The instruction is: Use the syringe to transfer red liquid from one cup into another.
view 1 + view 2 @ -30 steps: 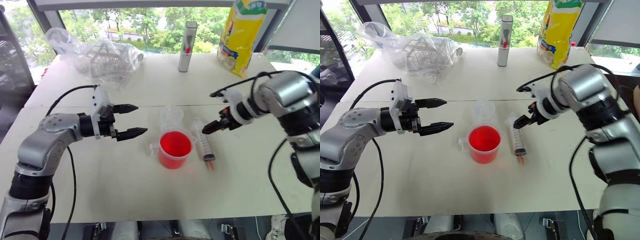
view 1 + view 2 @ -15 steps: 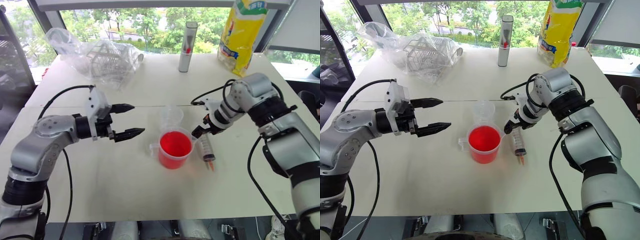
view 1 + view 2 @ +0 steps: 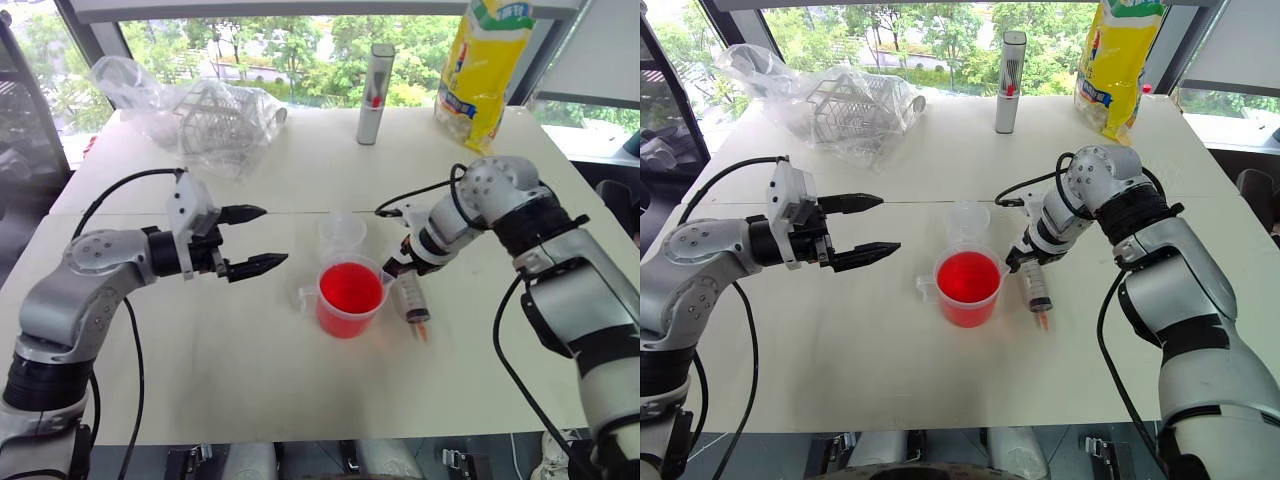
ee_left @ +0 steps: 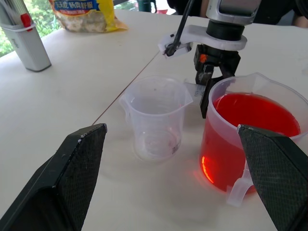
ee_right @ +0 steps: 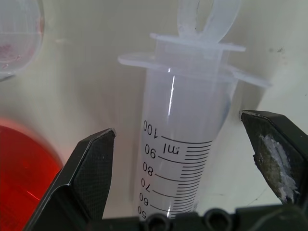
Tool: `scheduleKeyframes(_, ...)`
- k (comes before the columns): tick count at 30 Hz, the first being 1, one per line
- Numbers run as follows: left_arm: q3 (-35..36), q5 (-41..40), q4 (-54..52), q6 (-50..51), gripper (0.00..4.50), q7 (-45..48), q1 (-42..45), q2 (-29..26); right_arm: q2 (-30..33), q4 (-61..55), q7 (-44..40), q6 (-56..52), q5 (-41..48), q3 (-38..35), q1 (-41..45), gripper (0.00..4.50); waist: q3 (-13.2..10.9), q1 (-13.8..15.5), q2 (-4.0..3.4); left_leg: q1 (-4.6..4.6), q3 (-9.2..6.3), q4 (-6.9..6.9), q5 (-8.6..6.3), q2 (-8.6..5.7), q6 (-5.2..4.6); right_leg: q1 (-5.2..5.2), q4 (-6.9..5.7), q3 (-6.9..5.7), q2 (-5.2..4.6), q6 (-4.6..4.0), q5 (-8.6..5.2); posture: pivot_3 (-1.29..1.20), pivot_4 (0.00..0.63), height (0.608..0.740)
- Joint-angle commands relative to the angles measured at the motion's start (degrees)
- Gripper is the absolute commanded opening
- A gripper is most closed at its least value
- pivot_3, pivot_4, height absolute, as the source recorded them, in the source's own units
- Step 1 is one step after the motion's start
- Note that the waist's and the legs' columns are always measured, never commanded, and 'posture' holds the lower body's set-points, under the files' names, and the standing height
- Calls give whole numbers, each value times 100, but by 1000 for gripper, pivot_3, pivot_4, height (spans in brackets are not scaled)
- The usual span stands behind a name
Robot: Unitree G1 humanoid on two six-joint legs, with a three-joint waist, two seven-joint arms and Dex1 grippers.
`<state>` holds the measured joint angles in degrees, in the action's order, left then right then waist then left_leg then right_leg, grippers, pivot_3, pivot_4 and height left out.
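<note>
Red liquid (image 3: 350, 288) fills the wide handled measuring cup (image 3: 349, 300) nearly to its rim; the small cup (image 4: 155, 119) just behind it stands empty. The syringe (image 3: 1034, 283) lies flat on the table (image 3: 300, 390), just right of the measuring cup, orange tip toward the near edge. The right gripper (image 5: 185, 168) points steeply down over it, jaws apart, one on each side of the barrel. The left gripper (image 3: 258, 240) hovers left of the cups, roughly level, jaws wide apart.
</note>
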<state>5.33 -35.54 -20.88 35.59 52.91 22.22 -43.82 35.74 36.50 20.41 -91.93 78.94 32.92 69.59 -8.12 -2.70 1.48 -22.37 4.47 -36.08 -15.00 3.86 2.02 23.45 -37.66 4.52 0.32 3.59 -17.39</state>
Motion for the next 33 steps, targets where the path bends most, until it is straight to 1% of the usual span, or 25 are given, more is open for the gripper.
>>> scheduleKeyframes(1,97,15,-44,-143,4500,20,36,-10,72,28,865,-57,832,-190,-211,4461,2,0,2,0,0,1,0,0,0,0,0,0,0,0,0,0,150,740)
scheduleKeyframes(7,80,32,3,-223,4500,42,20,-2,47,-122,1921,-57,1610,-506,-435,4461,5,6,6,0,-1,0,0,0,0,-2,3,0,-1,0,0,0,150,740)
scheduleKeyframes(8,79,31,8,-234,4500,45,17,-4,36,-166,2046,-57,1699,-547,-471,4237,5,5,6,0,-2,0,0,0,0,-3,3,0,-1,0,0,0,150,740)
scheduleKeyframes(10,79,36,16,-251,4500,51,13,-5,22,-249,2272,-57,1844,-625,-539,3634,5,1,7,0,-3,1,0,1,0,-3,3,0,-1,0,0,0,150,740)
scheduleKeyframes(11,81,39,22,-258,4500,57,12,-6,11,-272,2367,-57,1900,-659,-564,3187,5,1,7,0,-3,2,0,1,0,-3,3,0,-1,0,0,0,150,740)
scheduleKeyframes(14,83,48,33,-270,4500,64,9,-4,-12,-347,2581,-57,2033,-746,-635,1620,5,-36,6,0,-3,3,0,3,0,-2,3,0,0,0,0,0,150,740)
scheduleKeyframes(15,87,47,34,-272,4500,69,5,-5,-18,-375,2652,-57,2078,-773,-660,1388,5,-49,6,0,-4,4,0,3,0,-2,4,0,1,0,0,0,150,740)
scheduleKeyframes(21,102,43,42,-286,4500,82,-1,-11,60,-576,2907,-57,2213,-936,-788,1382,5,-102,6,-2,-6,8,0,4,0,-2,8,-2,1,1,-1,0,150,740)
scheduleKeyframes(25,84,41,69,-281,4500,85,37,-3,377,-787,2686,-52,1915,-1518,-770,1382,3,-106,3,-7,-6,8,0,3,0,-2,14,-2,-2,1,0,0,150,740)
scheduleKeyframes(27,77,44,96,-292,4500,105,59,-7,540,-1565,2315,148,1420,-1819,-899,1382,2,-110,0,-7,-3,7,0,1,0,-2,15,-1,-2,2,0,0,150,740)
scheduleKeyframes(30,48,68,168,-323,4500,148,112,-8,681,-2027,1933,152,1089,-2184,-1056,1382,2,-120,1,-8,-6,11,0,3,0,-1,19,-2,-2,2,0,0,150,740)
scheduleKeyframes(33,-19,113,277,-362,4500,220,233,10,911,-2891,1004,655,80,-2359,-1201,1382,0,-122,-3,-6,-6,14,0,6,0,0,19,-2,2,2,0,0,150,740)
